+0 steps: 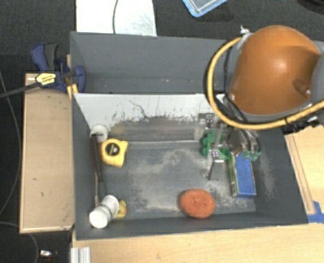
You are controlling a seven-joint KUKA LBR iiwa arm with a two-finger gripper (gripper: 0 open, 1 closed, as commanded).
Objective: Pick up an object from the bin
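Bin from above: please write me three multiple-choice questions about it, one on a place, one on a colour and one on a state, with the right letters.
1. Where in the bin does the yellow tape measure lie?
A. On the left, near the back wall
B. In the front right corner
C. In the middle of the front edge

2. What colour is the flat oblong thing on the right, beside the gripper?
A. White
B. Black
C. Blue

3. In what state is the round reddish pad?
A. Lifted above the bin
B. Lying free on the floor at the front
C. Stacked on the tape measure

Answers:
1 A: it sits by the left wall, close to the back.
2 C: its top face is plainly blue.
3 B: it rests on the floor, with nothing touching it.
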